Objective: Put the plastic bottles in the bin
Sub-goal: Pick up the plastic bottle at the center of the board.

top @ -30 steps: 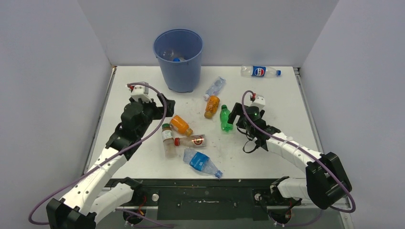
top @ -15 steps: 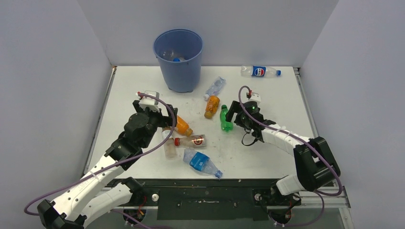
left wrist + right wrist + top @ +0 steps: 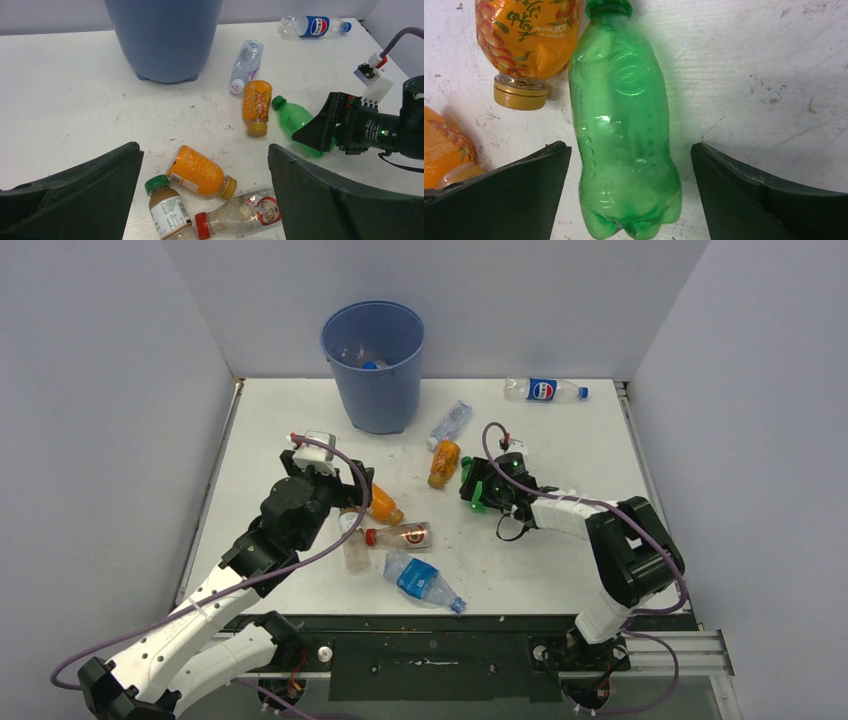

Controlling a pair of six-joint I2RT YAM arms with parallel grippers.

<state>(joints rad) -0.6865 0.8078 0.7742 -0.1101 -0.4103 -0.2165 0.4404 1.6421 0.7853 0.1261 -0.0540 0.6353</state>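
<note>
Green bottle [image 3: 624, 125] lies flat just beside the orange bottle [image 3: 526, 40]. Its long axis points straight out from your right gripper [image 3: 629, 146], cap at the far end. Jaws are spread wide either side of it, holding nothing yet.

You see a blue bin [image 3: 375, 400], a translucent green bottle [image 3: 624, 135], a gold-capped orange bottle [image 3: 524, 30] with a fruit-print label and a clear bottle [image 3: 543, 390] labelled blue, red and white, all on a scuffed white worktop [image 3: 270, 405].

Bright, even overhead light, soft shadows, all views sharp
</note>
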